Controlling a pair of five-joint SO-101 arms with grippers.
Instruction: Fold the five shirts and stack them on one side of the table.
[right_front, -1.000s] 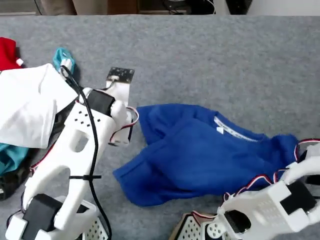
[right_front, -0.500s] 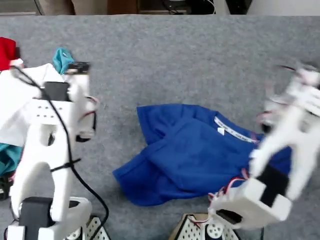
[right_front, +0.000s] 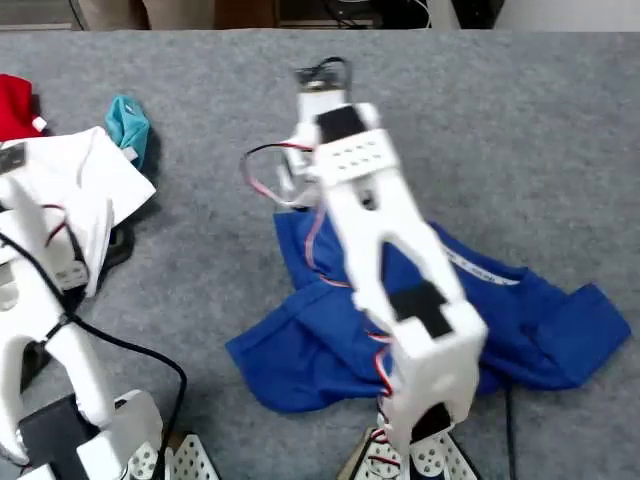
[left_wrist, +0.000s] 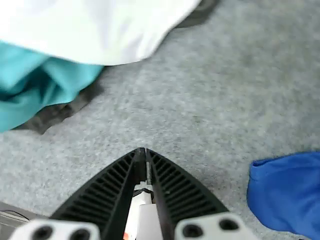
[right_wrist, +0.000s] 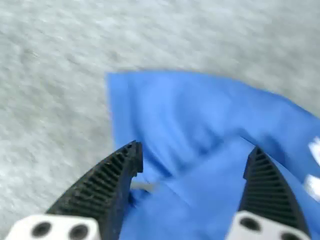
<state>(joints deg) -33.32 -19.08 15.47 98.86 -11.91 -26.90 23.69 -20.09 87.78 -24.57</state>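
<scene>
Plainly, right gripper (right_wrist: 196, 148) (jaws wide) — over the blue shirt (right_wrist: 200, 107).

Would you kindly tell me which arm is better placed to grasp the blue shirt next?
Right. The right gripper hangs open just above a corner of the blue shirt, while the left gripper is shut over bare table near the white shirt.

The high view looks steeply down over the wide grey surface (right_front: 500, 120) from above the arm bases. The left pincer (left_wrist: 146, 154) and right pincer (right_wrist: 195, 149) each front a close, downward wrist view; all three share the blue shirt (right_front: 320, 345)
</scene>
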